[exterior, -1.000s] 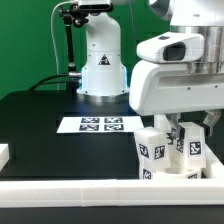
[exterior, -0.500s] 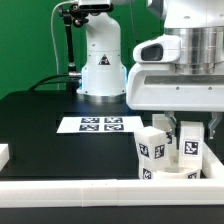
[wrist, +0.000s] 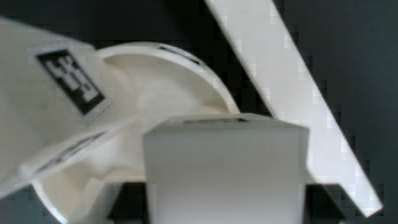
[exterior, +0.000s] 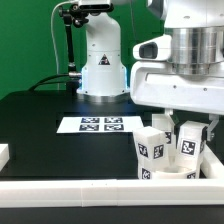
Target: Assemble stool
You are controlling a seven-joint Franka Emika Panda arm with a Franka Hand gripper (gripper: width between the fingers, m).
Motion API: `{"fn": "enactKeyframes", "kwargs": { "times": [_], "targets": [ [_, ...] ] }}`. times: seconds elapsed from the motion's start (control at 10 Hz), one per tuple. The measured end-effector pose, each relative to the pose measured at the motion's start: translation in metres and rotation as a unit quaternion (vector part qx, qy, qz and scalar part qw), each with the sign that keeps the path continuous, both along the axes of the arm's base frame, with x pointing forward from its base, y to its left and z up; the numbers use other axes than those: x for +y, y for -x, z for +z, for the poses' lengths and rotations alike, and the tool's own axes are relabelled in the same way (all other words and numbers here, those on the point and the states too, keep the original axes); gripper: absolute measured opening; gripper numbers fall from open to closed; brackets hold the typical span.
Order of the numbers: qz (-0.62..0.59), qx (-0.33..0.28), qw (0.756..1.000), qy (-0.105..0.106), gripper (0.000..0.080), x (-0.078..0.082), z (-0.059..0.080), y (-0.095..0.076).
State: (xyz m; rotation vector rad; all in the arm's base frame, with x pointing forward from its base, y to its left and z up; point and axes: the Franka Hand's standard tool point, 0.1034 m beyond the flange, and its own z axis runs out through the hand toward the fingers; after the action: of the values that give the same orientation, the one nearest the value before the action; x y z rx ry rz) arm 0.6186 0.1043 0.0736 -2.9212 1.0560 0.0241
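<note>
The gripper [exterior: 188, 128] is closed tight on a short white stool leg [wrist: 228, 160], holding it upright over the round seat disc [wrist: 151, 95] by the front border rail [exterior: 80, 188], at the exterior view's right. Two other legs already stand there. Judged step: seating this leg; next comes careful alignment and turning.

**Bench surroundings**

Black table [exterior: 40, 125] carries the marker board [exterior: 100, 124], lying flat near the middle with several square tags face up. White border rail [exterior: 70, 189] runs along the near edge; a short white block [exterior: 3, 154] sits at the exterior view's left. Green backdrop [exterior: 25, 40] behind.
</note>
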Motion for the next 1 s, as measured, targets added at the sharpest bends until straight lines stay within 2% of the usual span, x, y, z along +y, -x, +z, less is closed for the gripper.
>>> {"fn": "enactKeyframes", "kwargs": {
  "times": [0.1, 0.4, 0.8, 1.0],
  "targets": [
    [-0.033, 0.001, 0.999, 0.0, 0.034, 0.0, 0.0, 0.0],
    [-0.172, -0.019, 0.985, -0.023, 0.034, -0.002, 0.0, -0.004],
    [-0.334, -0.049, 0.94, -0.057, 0.034, -0.007, 0.002, -0.012],
    [-0.388, -0.044, 0.918, -0.061, 0.034, -0.006, 0.002, -0.012]
  ]
}}
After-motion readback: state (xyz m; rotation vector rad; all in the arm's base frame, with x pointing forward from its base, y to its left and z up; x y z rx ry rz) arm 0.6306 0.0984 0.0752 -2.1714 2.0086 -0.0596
